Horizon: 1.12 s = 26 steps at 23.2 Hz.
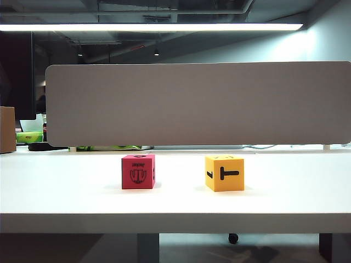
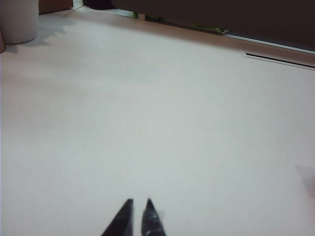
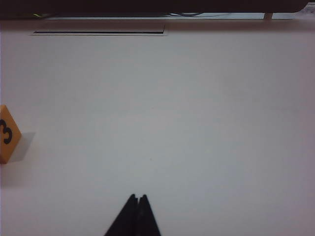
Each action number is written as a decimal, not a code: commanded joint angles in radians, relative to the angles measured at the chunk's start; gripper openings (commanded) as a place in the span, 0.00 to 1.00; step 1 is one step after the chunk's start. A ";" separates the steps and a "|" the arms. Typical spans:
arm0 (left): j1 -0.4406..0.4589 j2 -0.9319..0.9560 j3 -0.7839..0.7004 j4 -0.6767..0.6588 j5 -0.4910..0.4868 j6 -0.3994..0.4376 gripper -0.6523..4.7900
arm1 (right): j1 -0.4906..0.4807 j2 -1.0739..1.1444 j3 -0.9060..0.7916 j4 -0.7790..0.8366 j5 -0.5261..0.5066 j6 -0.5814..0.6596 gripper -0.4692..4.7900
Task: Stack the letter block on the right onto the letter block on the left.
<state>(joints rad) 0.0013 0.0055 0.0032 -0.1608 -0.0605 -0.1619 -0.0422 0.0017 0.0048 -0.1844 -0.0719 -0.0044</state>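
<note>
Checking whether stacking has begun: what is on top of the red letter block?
Nothing: the red letter block has a bare top, and the yellow letter block stands apart on the white table. Its underside is hidden. Neither gripper is near it.

From my exterior camera I can't see either arm, and the small print on the red letter block (image 1: 138, 171) is too fine to read. In the right wrist view the yellow letter block (image 3: 8, 133) is cut off at the frame edge, showing one corner and part of a black character, while the right gripper (image 3: 138, 197) shows only its fingertips, pressed together. The left gripper (image 2: 139, 202) likewise shows just two dark tips, a narrow gap between them.
</note>
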 commanded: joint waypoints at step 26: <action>-0.091 0.828 0.620 0.275 0.867 0.023 0.17 | 0.100 0.954 1.012 -0.282 -0.410 -0.005 0.09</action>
<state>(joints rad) -0.0669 0.8124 0.6102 0.1024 0.8455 -0.1921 0.0097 0.8913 0.9653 -0.4496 -0.4995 -0.0875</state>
